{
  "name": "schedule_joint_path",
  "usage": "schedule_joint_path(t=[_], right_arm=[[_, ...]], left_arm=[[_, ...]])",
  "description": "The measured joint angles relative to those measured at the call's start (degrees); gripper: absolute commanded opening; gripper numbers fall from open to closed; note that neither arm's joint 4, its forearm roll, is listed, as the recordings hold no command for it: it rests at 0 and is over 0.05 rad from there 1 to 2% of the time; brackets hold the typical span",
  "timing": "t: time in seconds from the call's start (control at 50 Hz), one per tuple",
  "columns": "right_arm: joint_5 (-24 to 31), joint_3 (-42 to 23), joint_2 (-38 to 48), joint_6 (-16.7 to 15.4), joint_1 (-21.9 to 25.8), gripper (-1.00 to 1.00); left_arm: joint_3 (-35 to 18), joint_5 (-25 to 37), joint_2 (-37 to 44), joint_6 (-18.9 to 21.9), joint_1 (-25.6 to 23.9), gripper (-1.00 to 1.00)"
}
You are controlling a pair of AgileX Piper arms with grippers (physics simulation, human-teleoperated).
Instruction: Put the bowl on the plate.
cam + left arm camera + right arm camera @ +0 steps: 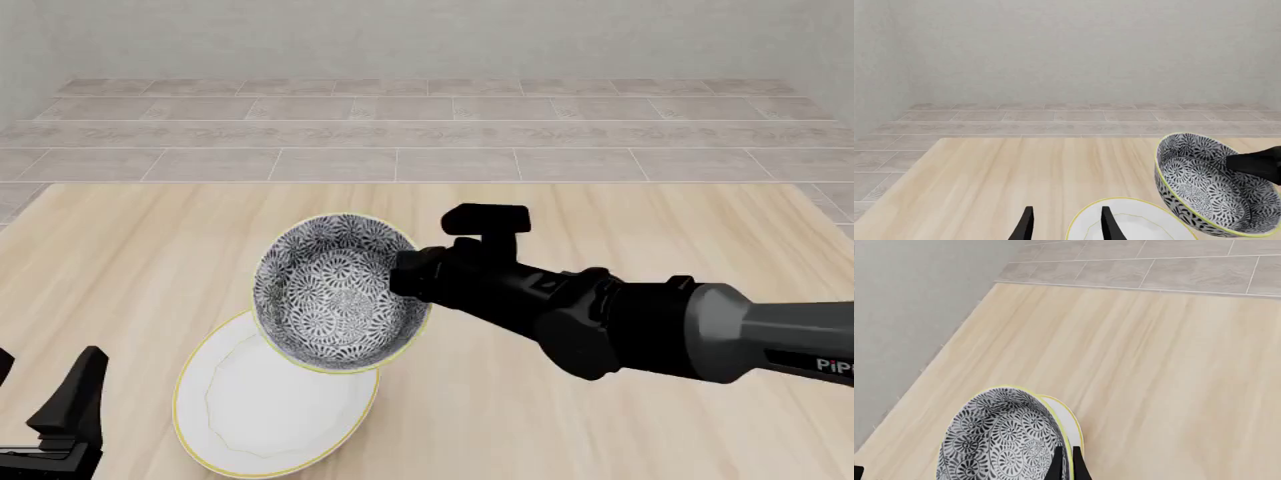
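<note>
The floral blue-grey bowl (334, 295) hangs tilted in the air, its opening turned toward the front camera. My right gripper (407, 275) is shut on its rim from the right side. Below it, the white plate (267, 410) with a gold rim lies flat on the table, and the bowl overlaps its far right part. In the right wrist view the fingers (1064, 462) pinch the bowl (1001, 440) wall, with a sliver of plate (1069, 420) behind. My left gripper (1066, 225) is open and holds nothing, near the plate (1134, 225), beside the bowl (1201, 185).
The wooden table (601, 420) runs to a tiled floor (427, 140) and a grey wall behind. My right arm (641, 325) stretches across the table's right half. The left gripper (40, 390) sits at the near left corner.
</note>
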Motion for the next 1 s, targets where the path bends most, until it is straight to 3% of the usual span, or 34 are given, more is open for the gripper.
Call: schedule_joint_path(t=[1.0], right_arm=[[-1.84,-4.45,7.99,1.31,3.61,-1.0]], left_arm=[[0.0,0.0,0.0,0.0,0.0,1.0]])
